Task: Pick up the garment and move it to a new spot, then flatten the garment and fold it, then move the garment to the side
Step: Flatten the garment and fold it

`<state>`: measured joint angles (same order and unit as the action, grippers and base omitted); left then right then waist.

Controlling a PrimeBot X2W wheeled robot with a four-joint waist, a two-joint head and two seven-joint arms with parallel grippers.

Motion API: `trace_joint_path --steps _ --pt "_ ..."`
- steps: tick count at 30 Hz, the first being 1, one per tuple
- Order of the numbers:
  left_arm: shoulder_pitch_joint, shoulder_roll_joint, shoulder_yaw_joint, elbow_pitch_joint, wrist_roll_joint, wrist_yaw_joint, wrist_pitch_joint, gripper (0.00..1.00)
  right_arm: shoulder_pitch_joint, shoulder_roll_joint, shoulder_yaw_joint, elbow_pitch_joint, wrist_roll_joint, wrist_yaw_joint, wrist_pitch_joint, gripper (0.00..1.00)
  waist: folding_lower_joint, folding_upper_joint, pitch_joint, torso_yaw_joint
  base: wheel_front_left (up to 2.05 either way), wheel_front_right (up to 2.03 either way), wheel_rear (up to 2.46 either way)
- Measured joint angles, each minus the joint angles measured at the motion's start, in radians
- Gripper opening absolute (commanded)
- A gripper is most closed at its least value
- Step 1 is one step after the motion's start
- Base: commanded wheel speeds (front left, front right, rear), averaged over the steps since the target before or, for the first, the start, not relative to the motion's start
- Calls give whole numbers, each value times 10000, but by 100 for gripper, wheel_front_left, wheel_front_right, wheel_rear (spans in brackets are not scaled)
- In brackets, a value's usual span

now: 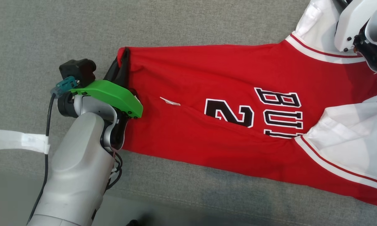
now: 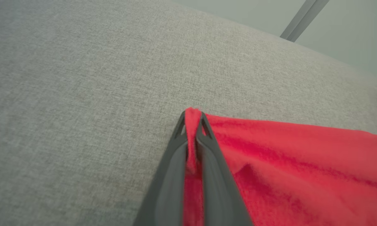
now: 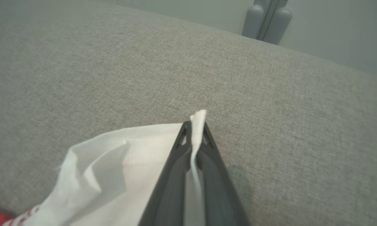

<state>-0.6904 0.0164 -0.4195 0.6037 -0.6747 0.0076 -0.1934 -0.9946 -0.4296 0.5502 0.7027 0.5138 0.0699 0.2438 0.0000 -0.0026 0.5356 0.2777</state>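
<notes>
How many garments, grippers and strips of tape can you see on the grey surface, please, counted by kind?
red jersey: 1
grippers: 2, the left gripper shut on the red hem and the right gripper shut on a white sleeve
white tape strip: 1
Total: 4

Surface: tabletop (image 1: 207,28), covered in grey woven fabric.
Lying on it: red jersey (image 1: 188,135), white sleeves, spread lengthwise, mostly flat.
Near left edge: white tape strip (image 1: 15,141).
</notes>
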Motion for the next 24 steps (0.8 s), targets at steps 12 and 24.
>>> trace_joint_path --steps 12,24 --pt "-74 4 353 148 -105 -2 -282 0 29 194 -25 -121 0 355 -2048 0 0 0 -302 -705 0 0 0" --pt "321 339 690 23 -174 -418 -502 0 2000 546 21 -690 240 445 -4851 0 0 0 -1049 -1331 0 0 0"
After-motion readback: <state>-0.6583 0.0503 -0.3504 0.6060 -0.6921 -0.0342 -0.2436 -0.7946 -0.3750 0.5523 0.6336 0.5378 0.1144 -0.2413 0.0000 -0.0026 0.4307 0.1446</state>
